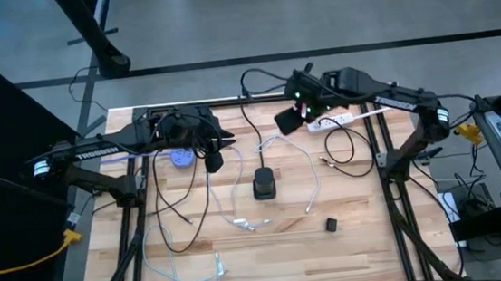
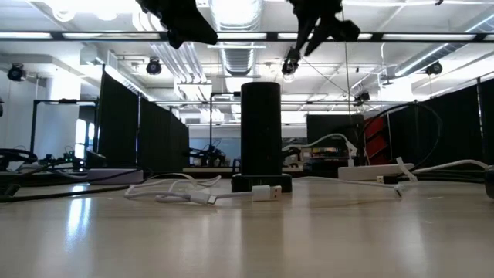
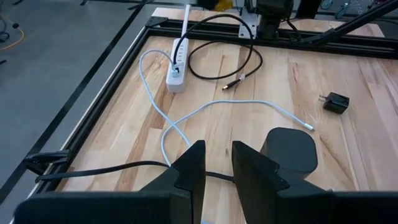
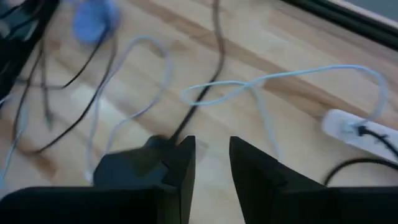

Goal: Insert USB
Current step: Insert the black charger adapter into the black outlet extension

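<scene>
In the high view the left gripper point(image 1: 214, 162) hangs left of centre above the table point(image 1: 361, 258). Its wrist view shows the fingers point(image 3: 189, 168) parted by a narrow gap, with nothing between them. The right gripper point(image 1: 287, 119) sits in the upper middle of the high view, just left of the power strip point(image 1: 331, 122). Its fingers point(image 4: 183, 165) are likewise a little apart and hold nothing.

The black hub point(image 1: 264, 184) stands upright at the centre of the table; in the low view it rises mid-frame point(image 2: 261, 135), with both grippers well above it at the top edge. A white cable point(image 1: 239, 216) lies looped below and left of the hub in the high view, and its USB plug point(image 2: 266, 192) rests on the wood just in front of the hub's base in the low view. A second white cable point(image 1: 303, 168) curves to the hub's right.

A black cable point(image 1: 343, 155) coils right of centre. A small black charger point(image 1: 332, 225) lies at lower right. A blue object point(image 1: 179, 158) sits near the left gripper.
</scene>
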You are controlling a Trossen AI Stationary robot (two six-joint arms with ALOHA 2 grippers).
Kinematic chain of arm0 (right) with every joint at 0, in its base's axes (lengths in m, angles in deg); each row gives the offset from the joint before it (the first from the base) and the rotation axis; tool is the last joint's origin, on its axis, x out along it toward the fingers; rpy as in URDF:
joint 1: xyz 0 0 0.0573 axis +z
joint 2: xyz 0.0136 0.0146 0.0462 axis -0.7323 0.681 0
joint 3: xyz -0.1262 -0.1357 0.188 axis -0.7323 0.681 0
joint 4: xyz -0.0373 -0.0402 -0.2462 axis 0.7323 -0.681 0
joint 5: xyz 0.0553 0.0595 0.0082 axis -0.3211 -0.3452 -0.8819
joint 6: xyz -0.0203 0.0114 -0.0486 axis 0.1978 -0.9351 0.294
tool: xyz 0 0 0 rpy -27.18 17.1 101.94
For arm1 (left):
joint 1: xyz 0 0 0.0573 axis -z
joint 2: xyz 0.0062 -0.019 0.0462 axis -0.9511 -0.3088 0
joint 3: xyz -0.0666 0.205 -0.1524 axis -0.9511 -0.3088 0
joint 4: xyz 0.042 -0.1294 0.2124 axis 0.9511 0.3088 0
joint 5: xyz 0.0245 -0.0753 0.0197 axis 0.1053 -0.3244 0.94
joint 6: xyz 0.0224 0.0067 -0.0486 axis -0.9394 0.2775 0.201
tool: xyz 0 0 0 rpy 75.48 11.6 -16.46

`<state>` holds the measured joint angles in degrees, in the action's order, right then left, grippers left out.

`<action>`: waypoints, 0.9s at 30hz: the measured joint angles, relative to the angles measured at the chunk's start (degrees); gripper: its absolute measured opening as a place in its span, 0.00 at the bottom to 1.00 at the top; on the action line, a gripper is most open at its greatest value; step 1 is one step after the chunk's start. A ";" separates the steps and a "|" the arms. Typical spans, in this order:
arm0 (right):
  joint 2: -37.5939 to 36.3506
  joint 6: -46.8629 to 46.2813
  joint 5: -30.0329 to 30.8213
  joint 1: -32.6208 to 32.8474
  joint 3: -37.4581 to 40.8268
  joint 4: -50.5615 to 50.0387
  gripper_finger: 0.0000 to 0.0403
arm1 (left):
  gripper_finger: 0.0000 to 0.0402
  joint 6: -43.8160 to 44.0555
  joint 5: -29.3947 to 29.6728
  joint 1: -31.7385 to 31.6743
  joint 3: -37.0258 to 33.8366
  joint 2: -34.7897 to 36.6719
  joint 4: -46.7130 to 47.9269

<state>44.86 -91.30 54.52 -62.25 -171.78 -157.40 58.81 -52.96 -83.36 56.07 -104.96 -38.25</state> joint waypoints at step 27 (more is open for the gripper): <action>-21.81 1.42 7.46 34.96 32.37 21.56 0.01 | 0.16 10.84 -0.01 0.04 -0.04 0.00 1.05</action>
<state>23.05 -89.88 61.98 -27.29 -139.41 -135.84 69.64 -52.98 -83.32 56.03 -104.96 -37.21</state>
